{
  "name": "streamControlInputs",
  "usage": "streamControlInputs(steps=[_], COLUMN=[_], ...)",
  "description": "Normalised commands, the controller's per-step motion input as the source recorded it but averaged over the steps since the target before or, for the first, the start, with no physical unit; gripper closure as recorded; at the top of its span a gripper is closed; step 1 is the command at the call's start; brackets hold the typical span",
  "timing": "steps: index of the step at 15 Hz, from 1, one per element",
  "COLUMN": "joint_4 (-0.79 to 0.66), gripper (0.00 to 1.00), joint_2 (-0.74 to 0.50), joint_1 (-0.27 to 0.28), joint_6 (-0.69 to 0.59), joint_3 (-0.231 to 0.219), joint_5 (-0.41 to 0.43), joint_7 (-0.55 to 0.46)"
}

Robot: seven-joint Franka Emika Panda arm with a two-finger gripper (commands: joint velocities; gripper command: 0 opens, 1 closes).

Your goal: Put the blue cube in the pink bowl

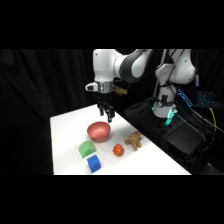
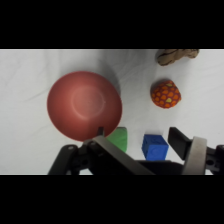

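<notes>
The blue cube (image 1: pixel 93 163) rests on the white table near its front edge, beside a green wedge block (image 1: pixel 87 149). Behind them stands the pink bowl (image 1: pixel 99 131), with nothing in it. My gripper (image 1: pixel 107 118) hangs well above the bowl's far rim, open and holding nothing. From the wrist, the pink bowl (image 2: pixel 84 105) fills the left centre. The blue cube (image 2: pixel 154 147) appears low in that view between the two fingers of the gripper (image 2: pixel 137 134), far below them on the table. The green block (image 2: pixel 119 138) sits against the bowl's lower edge.
A red-orange ball (image 1: pixel 118 149) (image 2: pixel 166 94) and a tan, knobbly object (image 1: pixel 133 141) (image 2: pixel 176 55) lie right of the bowl. Black equipment with cables (image 1: pixel 175 135) borders the table (image 1: pixel 65 130) on the right, below the arm's base (image 1: pixel 165 107).
</notes>
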Motion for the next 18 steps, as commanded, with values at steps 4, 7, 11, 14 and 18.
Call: streamControlInputs(steps=[4,7,11,14,18], joint_4=[0.08,0.26,0.44,0.57,0.61], gripper=[0.0,0.0,0.0,0.0,0.0], joint_2=[0.01,0.1,0.26,0.38,0.4], joint_1=[0.035,0.074,0.08,0.055,0.047], joint_6=[-0.04,-0.13,-0.23,-0.26,-0.26], joint_3=[0.029,0.051,0.044,0.029,0.005], joint_5=[0.04,0.03,-0.018,-0.027,-0.077], joint_7=[0.05,0.12,0.15,0.13,0.16])
